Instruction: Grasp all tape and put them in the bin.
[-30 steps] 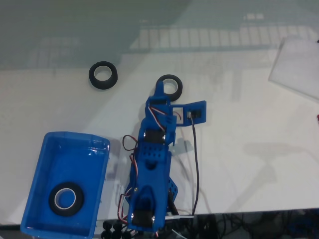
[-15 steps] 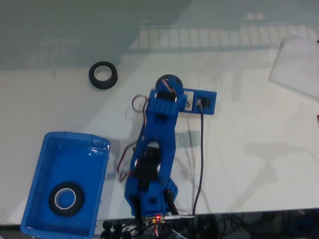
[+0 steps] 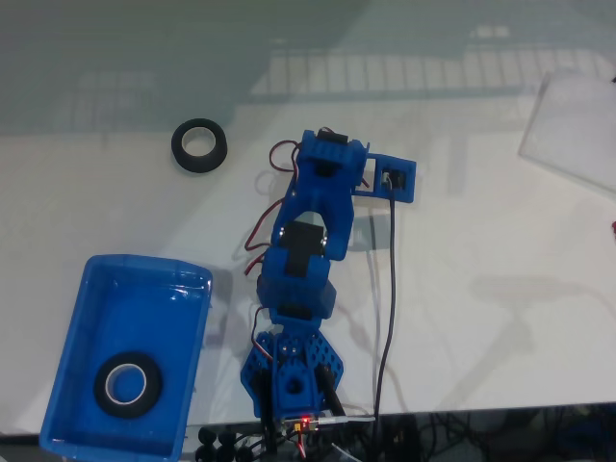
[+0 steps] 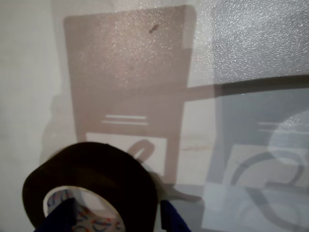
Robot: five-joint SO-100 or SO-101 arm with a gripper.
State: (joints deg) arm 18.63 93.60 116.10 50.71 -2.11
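Observation:
In the wrist view a black tape roll (image 4: 96,179) with a whitish core lies on the white table at the lower left. My gripper (image 4: 116,220) is open astride its wall: one blue fingertip (image 4: 60,220) sits over the core, the other (image 4: 171,220) just outside the roll. In the fixed view my blue arm (image 3: 322,192) stretches away from its base and covers that roll. A second tape roll (image 3: 200,144) lies on the table to the arm's upper left. The blue bin (image 3: 91,289) stands at the lower left with a third tape roll (image 3: 128,384) inside it.
A translucent sheet (image 3: 577,125) lies at the table's upper right corner. A black cable (image 3: 390,289) runs from the wrist camera mount (image 3: 393,181) down to the table's front edge beside the arm's base (image 3: 289,385). Open table lies to the right.
The arm has stretched farther out and lowered over the middle tape roll, which showed at the gripper's tip before and is now covered in the fixed view.

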